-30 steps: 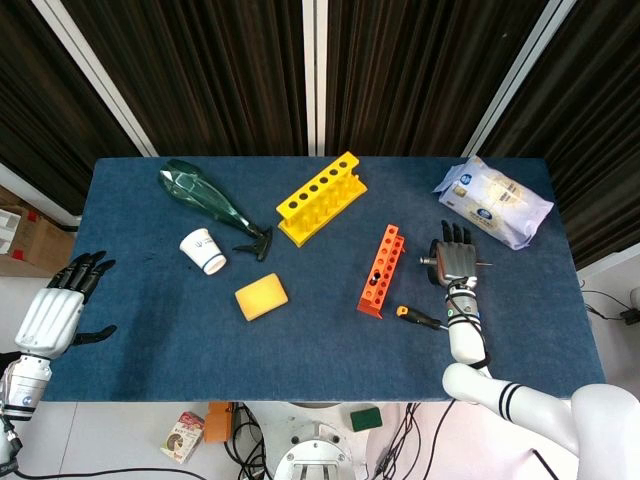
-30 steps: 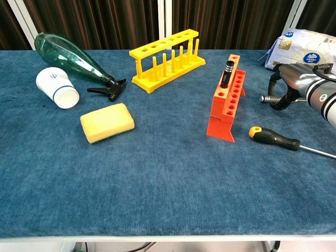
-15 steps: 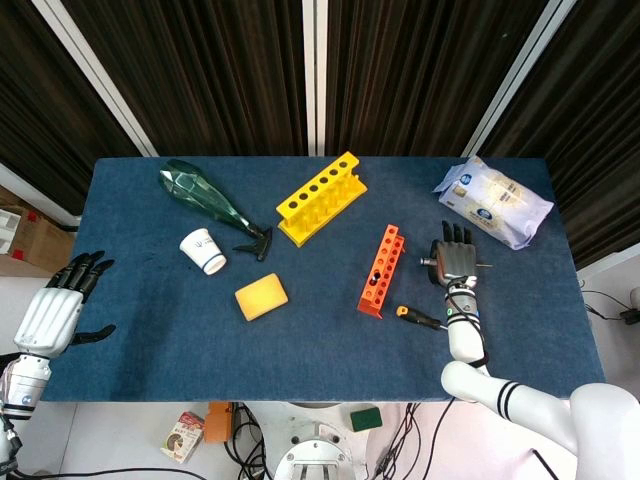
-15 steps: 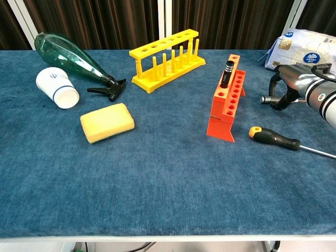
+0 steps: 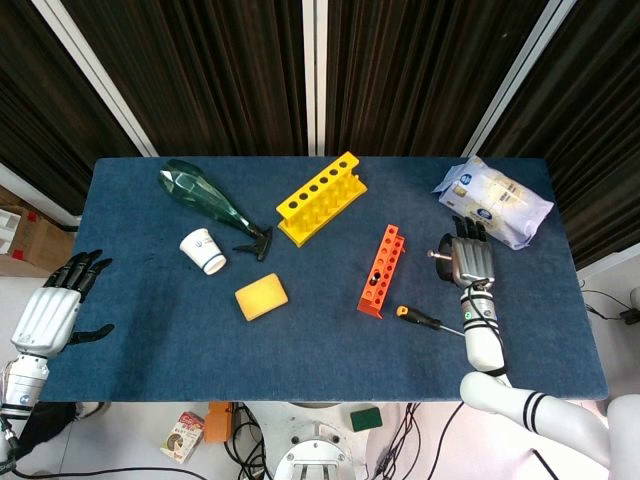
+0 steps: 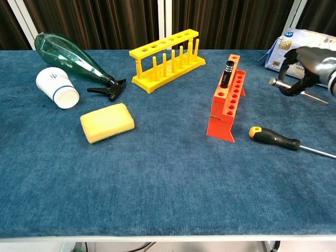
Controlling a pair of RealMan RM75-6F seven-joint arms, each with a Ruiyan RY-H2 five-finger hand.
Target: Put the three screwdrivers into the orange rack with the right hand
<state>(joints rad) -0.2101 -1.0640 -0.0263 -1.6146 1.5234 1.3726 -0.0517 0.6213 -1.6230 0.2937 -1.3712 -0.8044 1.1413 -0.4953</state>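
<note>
On the blue table (image 6: pixel 157 184), the orange rack (image 6: pixel 227 105) is seen with one black screwdriver (image 6: pixel 227 73) stood in it. The right hand (image 6: pixel 307 65) is curled around a silver-handled screwdriver (image 6: pixel 277 82) above the cloth. A black-and-orange screwdriver (image 6: pixel 275 137) lies beside the rack.

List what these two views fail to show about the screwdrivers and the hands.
- Held screwdriver: handle hidden inside right hand, both views.
- Right hand: cut by right edge, chest view.
- Racked screwdriver: shaft hidden inside orange rack.
- Left hand: outside chest view.
</note>
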